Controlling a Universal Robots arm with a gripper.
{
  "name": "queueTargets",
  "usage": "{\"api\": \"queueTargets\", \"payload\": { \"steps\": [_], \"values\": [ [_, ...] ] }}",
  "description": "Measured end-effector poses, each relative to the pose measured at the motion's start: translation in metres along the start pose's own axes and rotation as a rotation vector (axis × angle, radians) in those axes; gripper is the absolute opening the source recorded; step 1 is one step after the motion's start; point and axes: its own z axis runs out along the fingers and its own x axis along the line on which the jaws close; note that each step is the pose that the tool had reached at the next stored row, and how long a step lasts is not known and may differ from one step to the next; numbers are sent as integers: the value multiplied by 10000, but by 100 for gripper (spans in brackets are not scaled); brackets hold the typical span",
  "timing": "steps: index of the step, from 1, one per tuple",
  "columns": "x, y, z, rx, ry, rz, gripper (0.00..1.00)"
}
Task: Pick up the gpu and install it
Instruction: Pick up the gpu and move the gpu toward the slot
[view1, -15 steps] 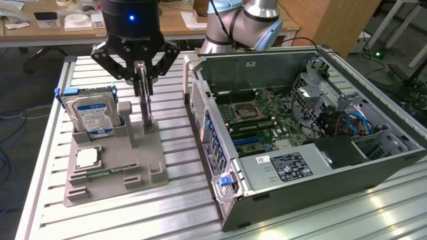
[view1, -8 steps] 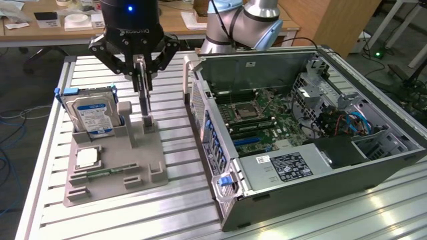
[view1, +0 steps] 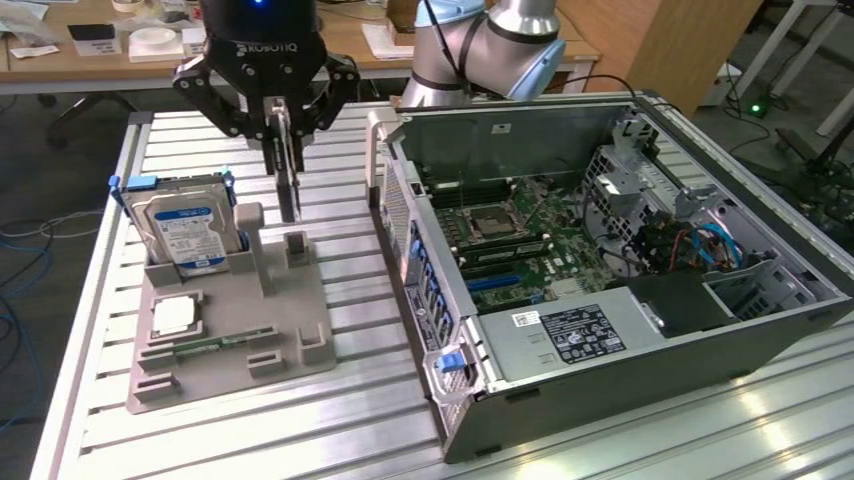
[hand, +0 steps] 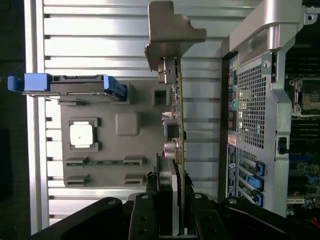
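- The gripper (view1: 284, 140) is clamping the gpu (view1: 288, 190), its jaws narrowed onto the card's two flat faces.
- The gpu is hanging edge-on straight below the fingers, its long axis level, clear of the grey tray (view1: 287, 340) beneath.
- The open computer case (view1: 747, 345) is lying beside the gripper, toward the exterior view's right.

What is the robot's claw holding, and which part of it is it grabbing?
The gripper is shut on the gpu, pinching its upper edge; the card hangs upright above the grey tray.
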Motion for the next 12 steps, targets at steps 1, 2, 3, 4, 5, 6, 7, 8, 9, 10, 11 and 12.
{"api": "queueTargets", "payload": {
  "steps": [1,2,3,4,5,6,7,8,9,10,11,12],
  "values": [
    [0,0,-10,1,1,-1,28],
    [0,0,-20,0,0,-1,28],
    [0,0,-34,1,1,-2,28],
    [0,0,-46,-1,0,-5,28],
    [0,-1,-61,-4,0,-7,28],
    [0,-2,-80,-7,1,-7,28],
    [0,-1,-97,-7,1,-7,28],
    [0,-1,-113,-7,1,-8,28],
    [0,-1,-124,-8,0,-9,28],
    [0,-1,-136,-8,0,-11,28],
    [-1,0,-148,-7,1,-12,28],
    [-1,0,-159,-7,1,-12,28]
  ]
}}
